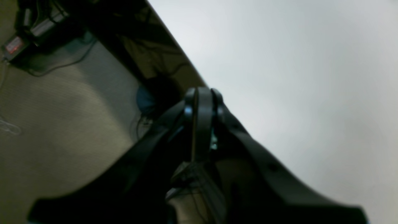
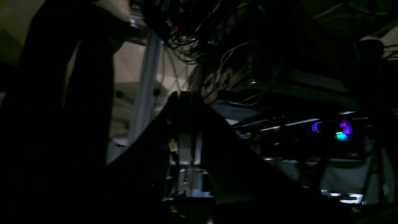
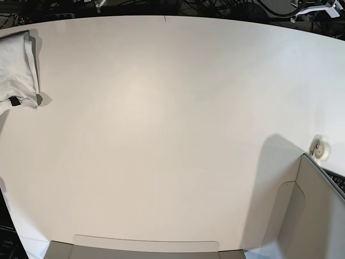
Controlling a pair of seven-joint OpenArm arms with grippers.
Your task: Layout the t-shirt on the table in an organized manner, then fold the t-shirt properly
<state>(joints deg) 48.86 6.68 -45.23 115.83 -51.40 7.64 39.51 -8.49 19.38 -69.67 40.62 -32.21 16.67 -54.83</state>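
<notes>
Evidently folding is finished: the white cloth t-shirt [image 3: 17, 67] lies folded on the smooth white surface [image 3: 161, 135], well apart from the closed, empty left hand [image 1: 202, 96] and right hand [image 2: 183, 96]; nothing remains.

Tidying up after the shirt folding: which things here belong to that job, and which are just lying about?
For the job:
- t-shirt, folded at the table's far corner
- table

Lying about:
- box panel at the near corner
- small white roll beside it
- cables behind the table
</notes>
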